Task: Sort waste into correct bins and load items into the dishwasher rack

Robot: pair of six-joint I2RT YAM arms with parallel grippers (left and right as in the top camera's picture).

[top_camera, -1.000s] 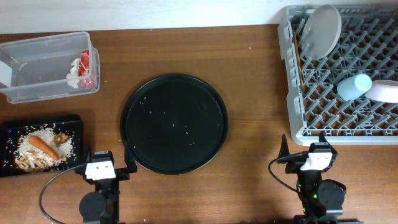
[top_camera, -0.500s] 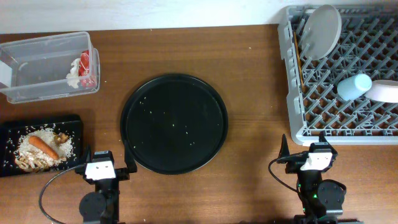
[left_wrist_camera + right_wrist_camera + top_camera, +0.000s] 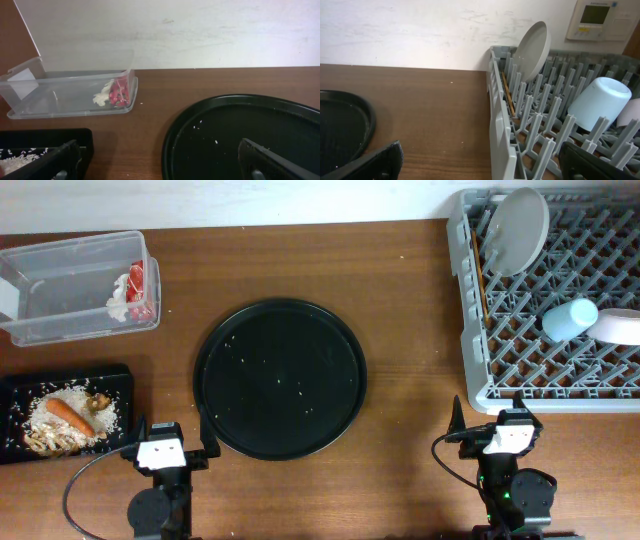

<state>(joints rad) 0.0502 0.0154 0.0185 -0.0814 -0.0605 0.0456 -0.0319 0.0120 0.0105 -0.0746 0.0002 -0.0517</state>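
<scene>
The grey dishwasher rack (image 3: 470, 330) at the back right holds the white plate-like bowl (image 3: 520, 228) on edge, the light-blue cup (image 3: 570, 318) and the chopsticks (image 3: 480, 280); they also show in the right wrist view: bowl (image 3: 532, 42), cup (image 3: 597, 102), chopsticks (image 3: 507, 92). The clear tub (image 3: 60, 290) at the back left holds the red wrapper (image 3: 140, 288) and white tissue (image 3: 118, 300). The flat black tray (image 3: 15, 395) holds the carrot (image 3: 70, 415) on rice (image 3: 50, 430). My left gripper (image 3: 170, 430) and right gripper (image 3: 490, 420) are open and empty at the table's front edge.
A large round black tray (image 3: 280, 375) with a few rice grains lies in the middle of the wooden table. A white object (image 3: 618, 328) sits at the rack's right edge. A white wall with a small panel (image 3: 597, 19) is behind the rack.
</scene>
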